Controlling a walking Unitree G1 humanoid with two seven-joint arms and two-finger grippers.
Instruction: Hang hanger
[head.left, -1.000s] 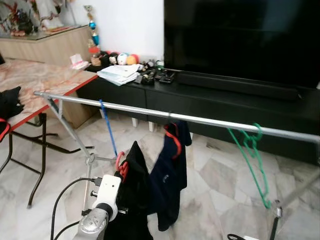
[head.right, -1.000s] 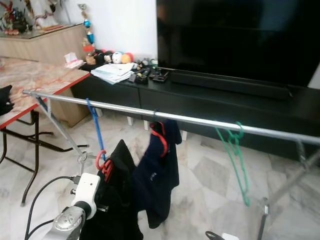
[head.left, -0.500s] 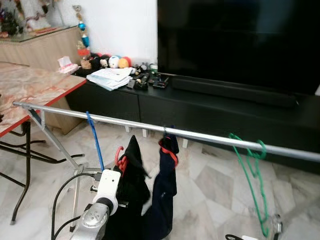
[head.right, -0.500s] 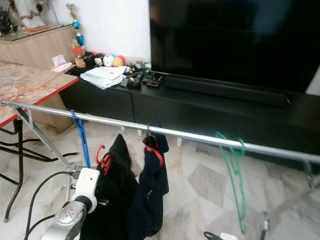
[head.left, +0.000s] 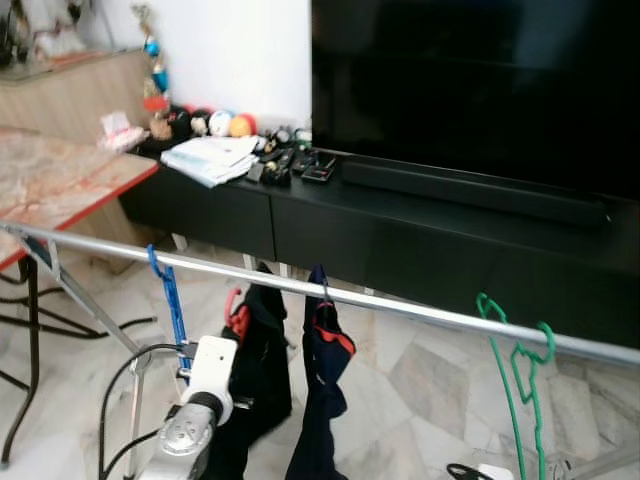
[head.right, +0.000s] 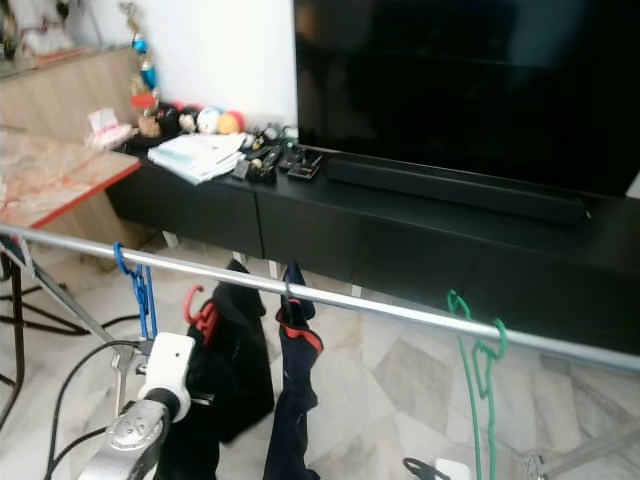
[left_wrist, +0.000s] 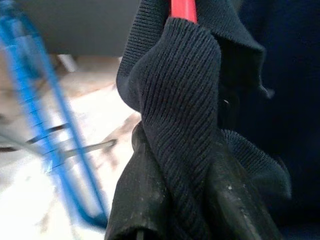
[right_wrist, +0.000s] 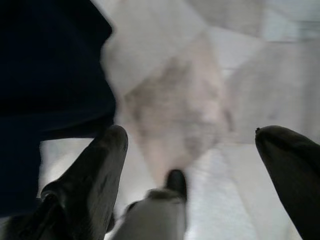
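The left gripper (left_wrist: 175, 200) is clamped on the dark garment (head.left: 262, 370) over a red hanger (head.left: 237, 312), just below the rail (head.left: 420, 312). Raise the hook above the bar between blue hanger (head.left: 170, 305) and hung navy shirt (head.left: 320, 400), then lower. The right gripper (right_wrist: 195, 170) hangs spread wide, idle.

Head pair: looks forward and down from above a metal rail (head.left: 400, 308) that crosses both frames, TV cabinet (head.left: 420, 215) behind it. Both eyes share rail, cabinet, hung clothes; right eye shifted slightly sideways.

Left wrist: very near, looking along its black fingers (left_wrist: 145, 200) into dark knit cloth (left_wrist: 185, 125) on a red hanger (left_wrist: 183, 9); blue hanger (left_wrist: 45, 130) blurred beside.

Right wrist: faces down at the marble floor (right_wrist: 200, 100), blurred; dark cloth at one edge.
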